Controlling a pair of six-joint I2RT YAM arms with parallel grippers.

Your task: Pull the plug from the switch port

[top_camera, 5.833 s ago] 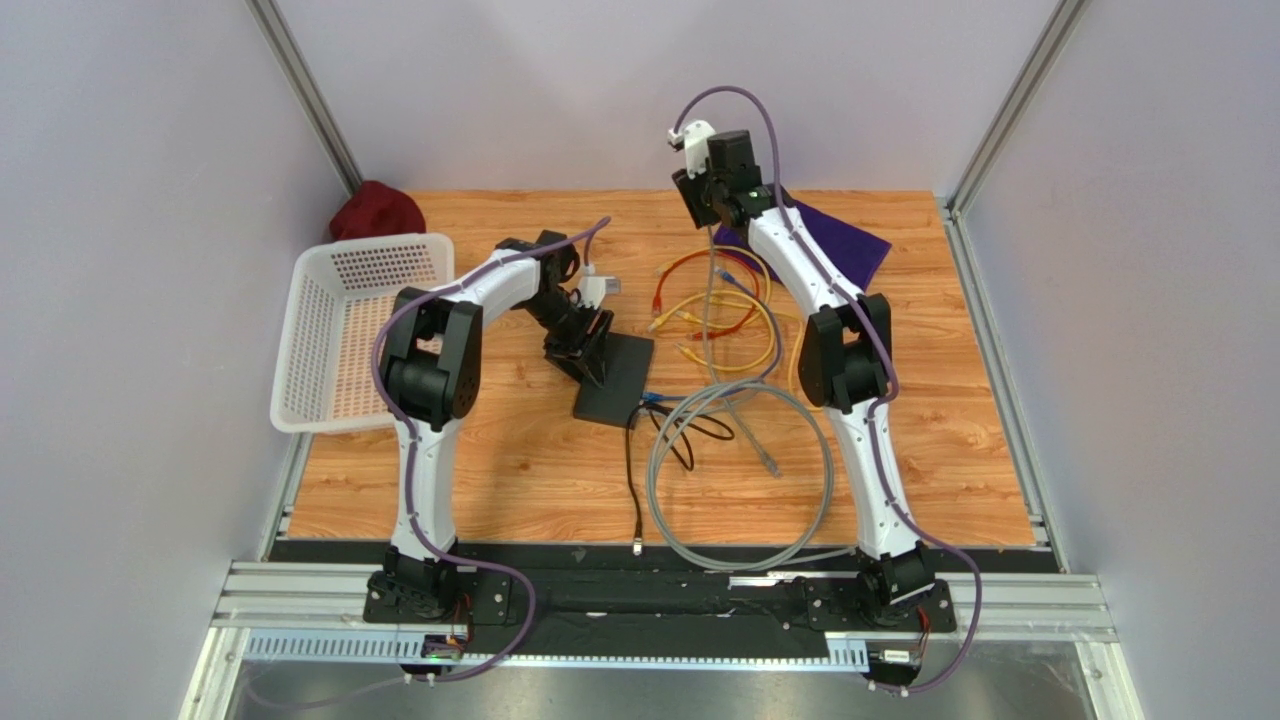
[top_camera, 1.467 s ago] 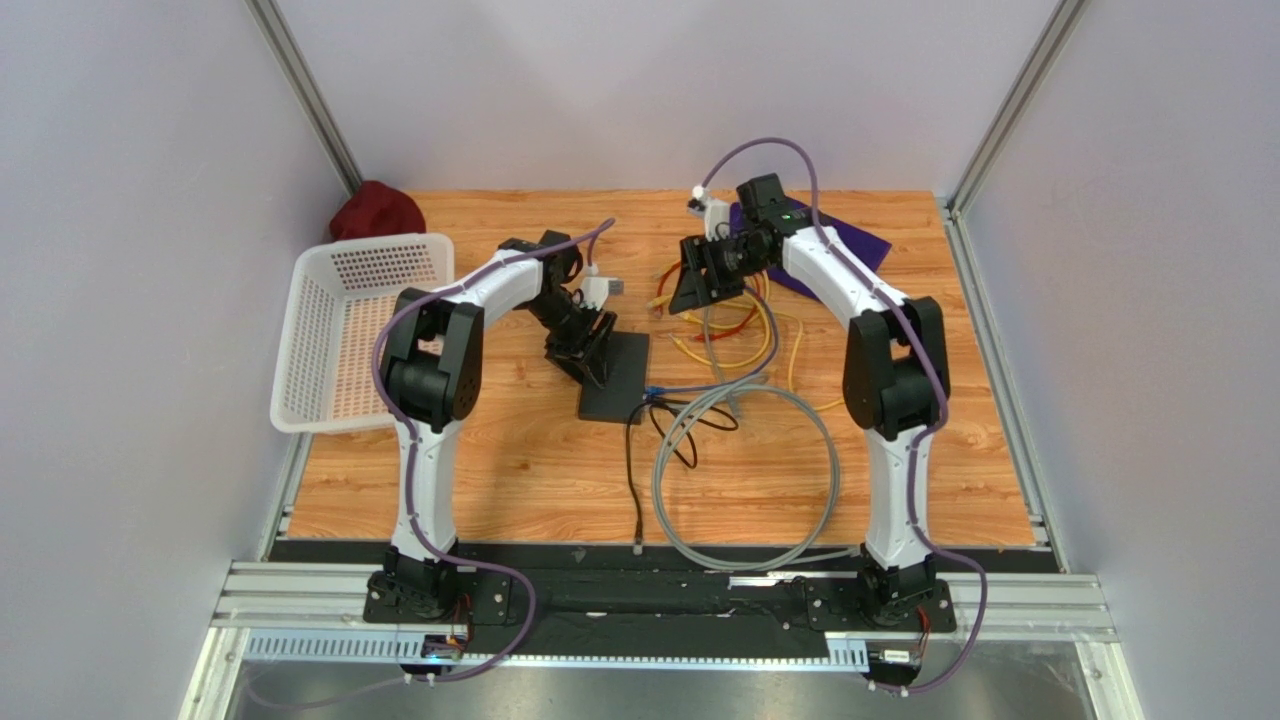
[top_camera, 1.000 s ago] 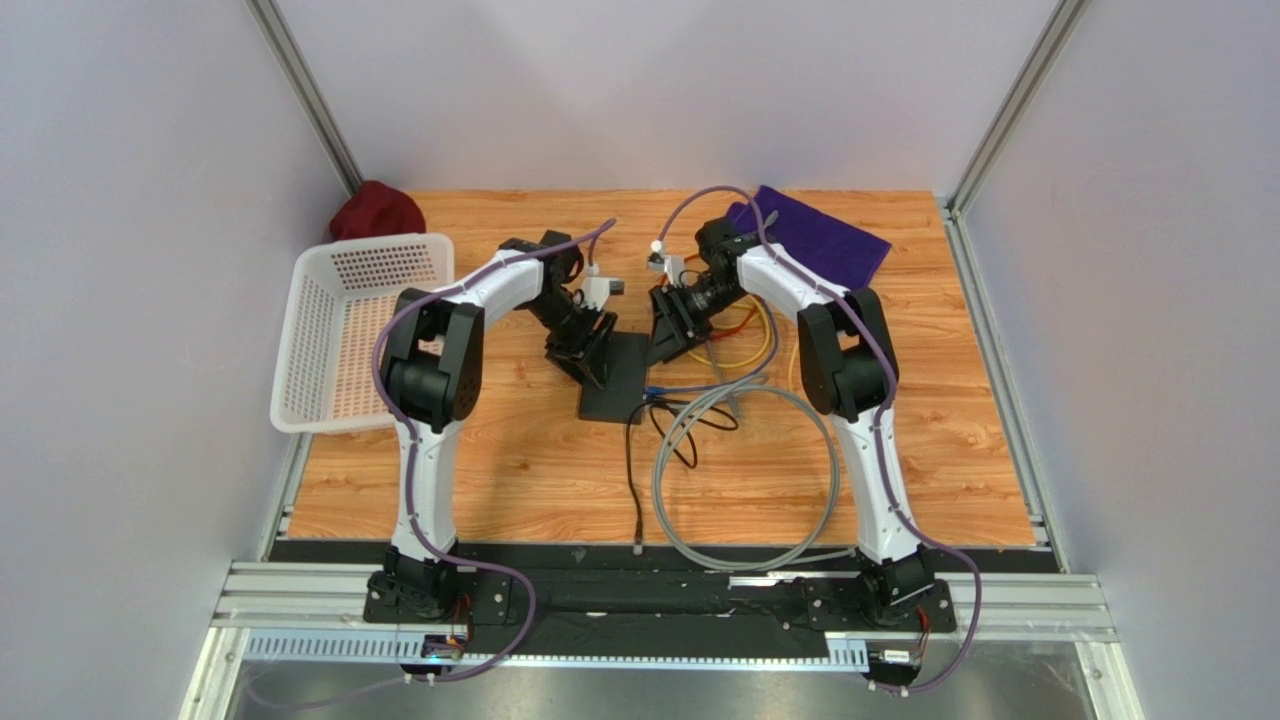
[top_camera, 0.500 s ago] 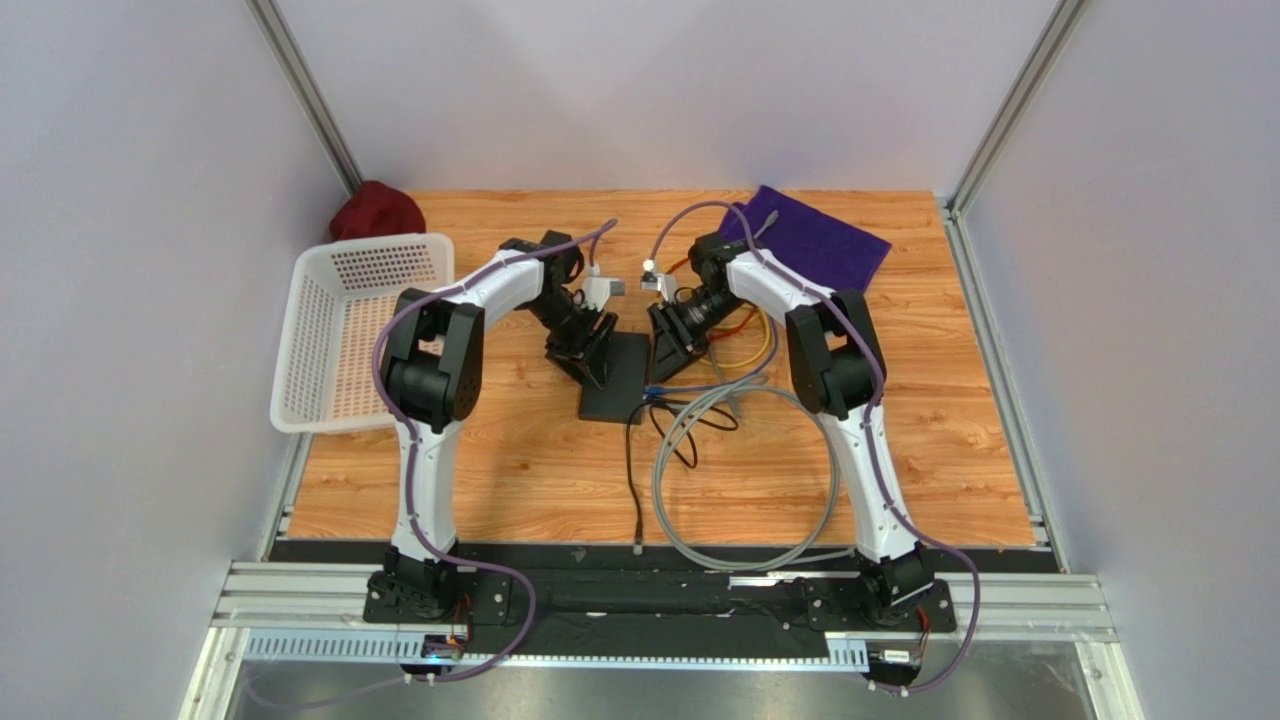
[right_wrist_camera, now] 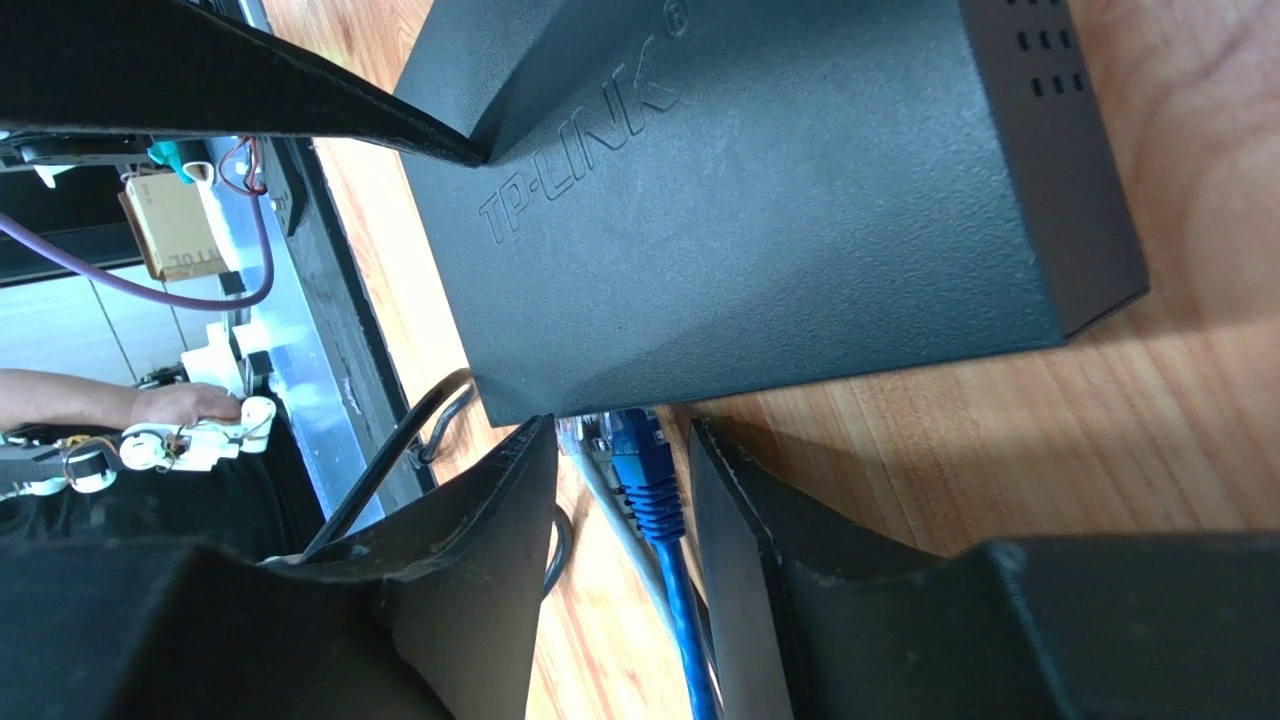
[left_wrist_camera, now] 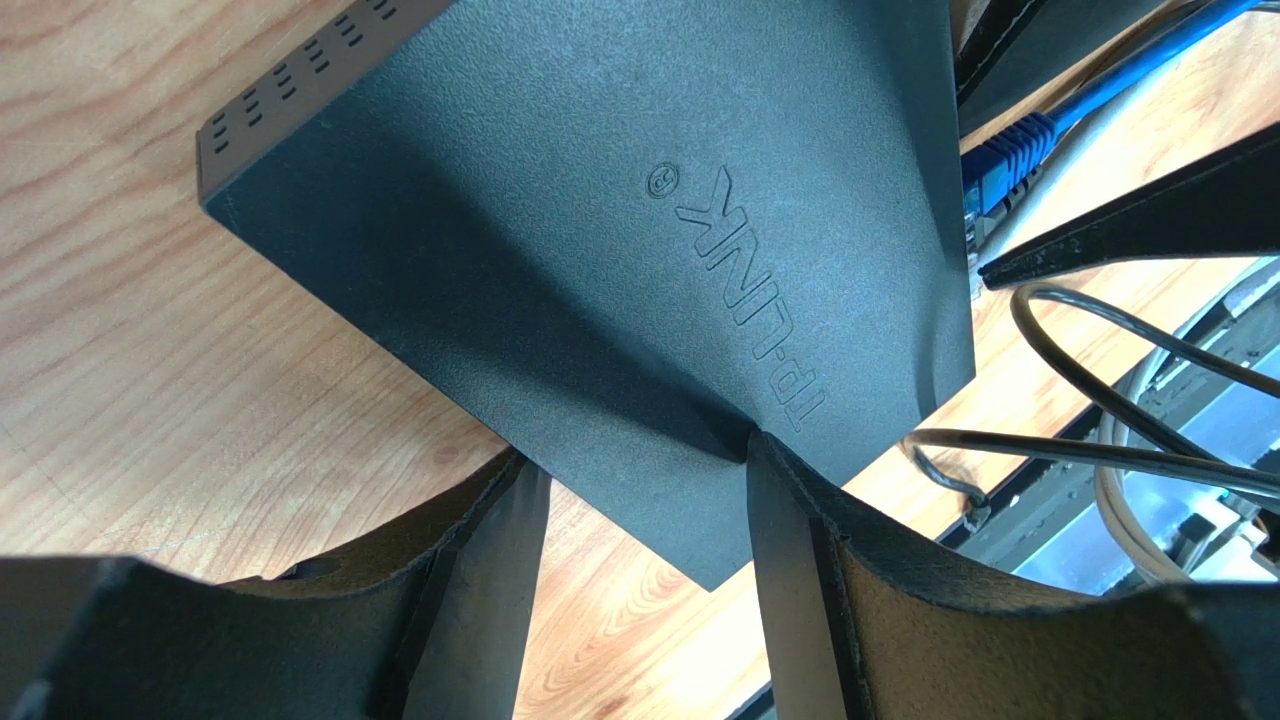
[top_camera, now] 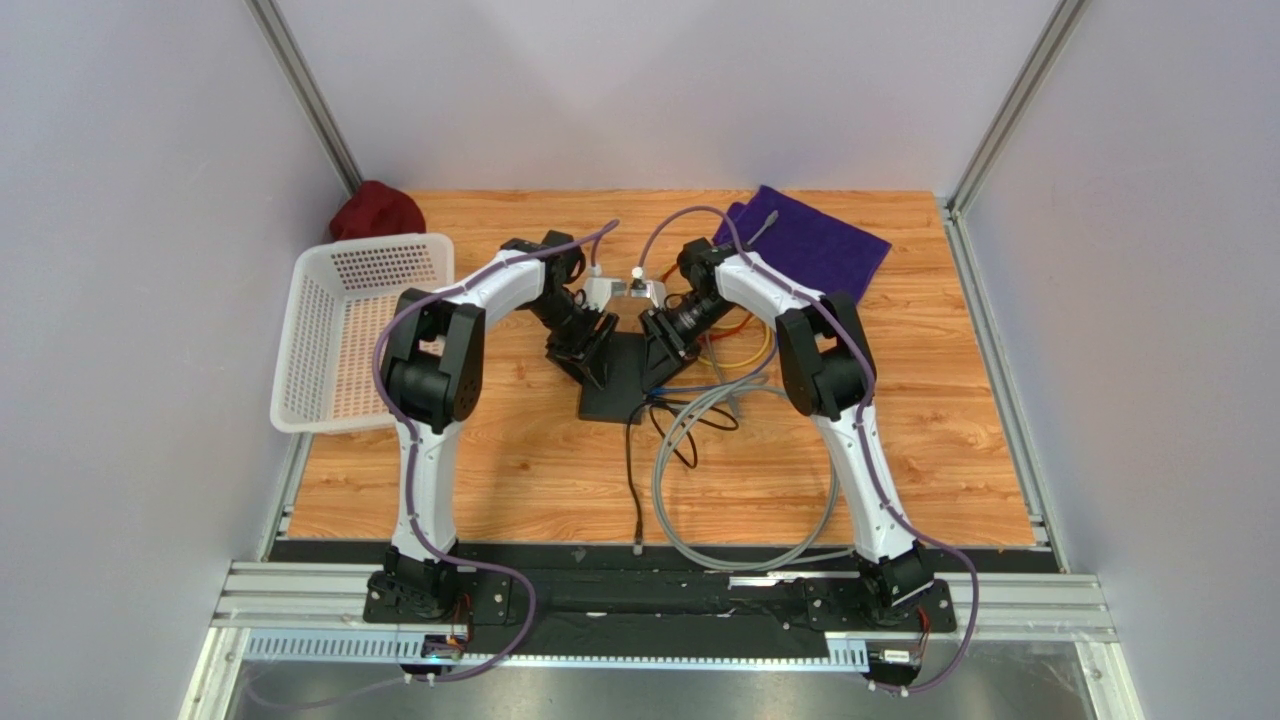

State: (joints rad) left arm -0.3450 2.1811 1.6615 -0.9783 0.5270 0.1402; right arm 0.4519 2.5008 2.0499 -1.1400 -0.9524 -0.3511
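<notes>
1. The switch (top_camera: 613, 387) is lying flat on the wooden table (top_camera: 496, 450), about mid-table. It is to the right of the white basket (top_camera: 353, 330) and directly between the two grippers.
2. The left gripper (left_wrist_camera: 634, 447) is standing over the switch's near left corner with its jaws apart. The corner is poking out between its fingers (left_wrist_camera: 489, 570). One tip is meeting the switch's edge and the other is bearing on the top face beside the TP-LINK lettering (left_wrist_camera: 751, 308). It is not clamping around anything.
3. The blue plug (right_wrist_camera: 643, 458) is sitting in the switch's right edge, by the near corner, with its blue lead trailing away from the box.
4. The right gripper (right_wrist_camera: 622, 426) is reaching in at that same edge, its fingers (right_wrist_camera: 504, 555) bracketing the blue plug, one on each side.
5. One finger is lying just beside the plug. On the other side a pale grey connector (right_wrist_camera: 586, 447) is sitting in the gap. Whether the pads are pinching the plug, I cannot tell.
6. Seen from above, the two wrists are facing each other across the switch, the left one on its left and the right one on its right.
7. A purple cloth (top_camera: 812, 240) is lying at the far right of the table, well apart from the switch.
</notes>
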